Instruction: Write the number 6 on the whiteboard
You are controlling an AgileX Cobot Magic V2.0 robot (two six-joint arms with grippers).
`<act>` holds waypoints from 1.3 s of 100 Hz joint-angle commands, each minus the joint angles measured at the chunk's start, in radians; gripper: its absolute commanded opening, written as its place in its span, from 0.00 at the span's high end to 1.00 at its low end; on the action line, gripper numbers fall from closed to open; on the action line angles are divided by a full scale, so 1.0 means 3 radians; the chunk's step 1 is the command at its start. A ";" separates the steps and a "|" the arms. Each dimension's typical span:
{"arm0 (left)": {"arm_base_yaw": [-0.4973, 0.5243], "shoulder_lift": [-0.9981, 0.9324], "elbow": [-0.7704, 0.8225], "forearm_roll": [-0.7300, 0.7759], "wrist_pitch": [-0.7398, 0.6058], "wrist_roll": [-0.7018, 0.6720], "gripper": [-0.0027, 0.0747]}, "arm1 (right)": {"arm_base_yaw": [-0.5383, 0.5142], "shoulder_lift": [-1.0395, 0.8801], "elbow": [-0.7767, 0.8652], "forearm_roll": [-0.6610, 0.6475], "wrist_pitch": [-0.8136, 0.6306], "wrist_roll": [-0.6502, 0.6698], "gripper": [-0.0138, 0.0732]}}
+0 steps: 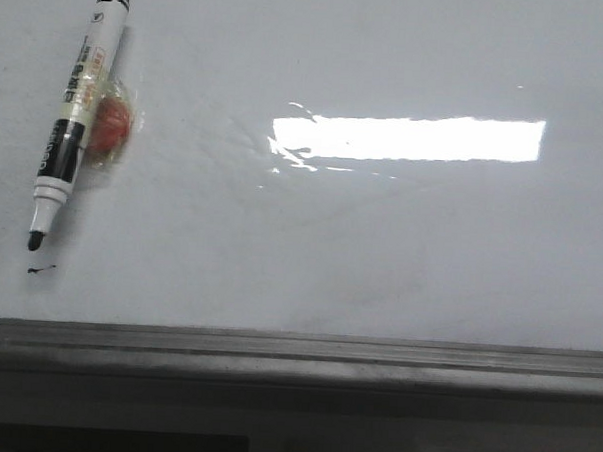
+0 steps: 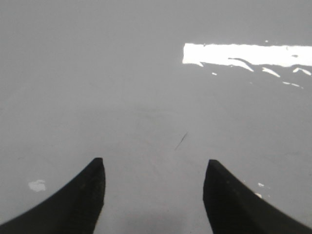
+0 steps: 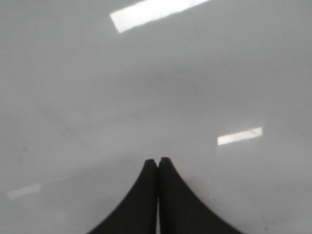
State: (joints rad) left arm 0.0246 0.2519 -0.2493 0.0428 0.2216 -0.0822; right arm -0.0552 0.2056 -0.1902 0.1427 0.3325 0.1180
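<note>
The whiteboard (image 1: 381, 240) filled nearly the whole front view, a glossy white flat surface with a bright rectangular light reflection (image 1: 410, 138) near its middle and a grey metal edge rail (image 1: 296, 351) along its near side. No number 6 was drawn on it; only a tiny black smudge (image 1: 41, 270) sat near the left end. A marker (image 1: 74, 121) lay uncapped on the board just above that smudge, its black tip pointing at it, with a small orange-red lump in clear wrapping (image 1: 111, 126) touching its barrel. The left gripper (image 2: 153, 190) hung over the bare board with its dark fingers (image 2: 83, 200) wide apart, holding nothing. The right gripper (image 3: 157, 195) had its fingers pressed together, empty.
</note>
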 commanded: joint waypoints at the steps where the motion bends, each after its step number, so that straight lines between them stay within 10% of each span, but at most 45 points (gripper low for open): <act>1: -0.0029 0.0073 -0.0080 -0.0027 -0.0451 0.0003 0.41 | -0.0012 0.0060 -0.0117 0.0002 -0.0182 -0.0011 0.91; 28: -0.0267 0.0085 -0.0080 -0.0066 -0.0630 0.0003 0.43 | -0.0012 0.0060 -0.0117 0.0002 -0.0122 -0.0011 0.91; 90: -0.2367 0.0989 -0.0080 -0.0581 -0.0835 -0.0028 0.40 | -0.0012 0.0060 -0.0117 0.0002 -0.0113 -0.0011 0.91; 130: -0.2689 0.1830 -0.0266 -0.0687 -0.1190 -0.0028 0.40 | -0.0012 0.0060 -0.0117 0.0002 -0.0101 -0.0011 0.91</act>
State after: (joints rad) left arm -0.7723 0.7546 -0.2852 -0.1536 -0.0451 -0.0822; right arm -0.0552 0.2056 -0.1902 0.1427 0.3729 0.1202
